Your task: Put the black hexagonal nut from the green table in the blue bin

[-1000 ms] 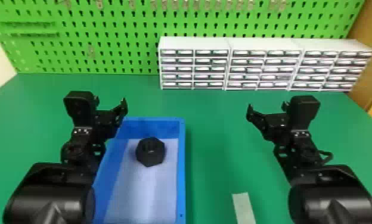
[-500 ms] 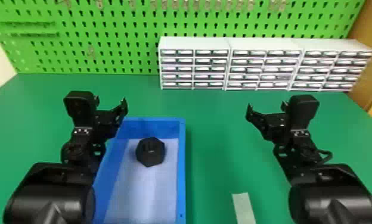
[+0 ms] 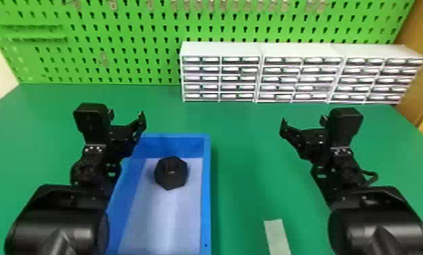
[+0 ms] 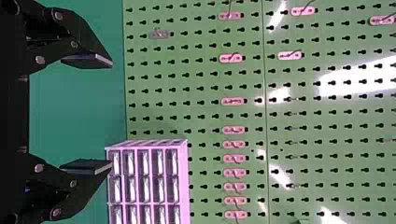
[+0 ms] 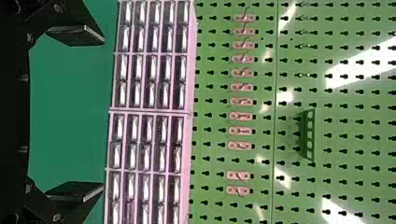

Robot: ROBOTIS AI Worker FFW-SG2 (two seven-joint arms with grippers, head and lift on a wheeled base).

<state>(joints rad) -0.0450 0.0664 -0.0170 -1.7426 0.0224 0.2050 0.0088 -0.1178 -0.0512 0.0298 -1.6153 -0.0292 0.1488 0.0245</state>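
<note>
Nut (image 3: 170, 173) resting inside the blue bin (image 3: 206, 203), the placing looks done, so best hold left pincer (image 4: 112, 113) and right pincer (image 5: 103, 114), both spread and empty, clear of it.

Blue bin (image 3: 206, 196) and pale strip (image 3: 277, 239) cut off by head view's bottom edge, drawer fronts (image 3: 203, 78) blurred

Black hexagonal nut (image 3: 171, 173) lying inside the blue bin (image 3: 205, 203), on its pale floor, near the far wall
</note>
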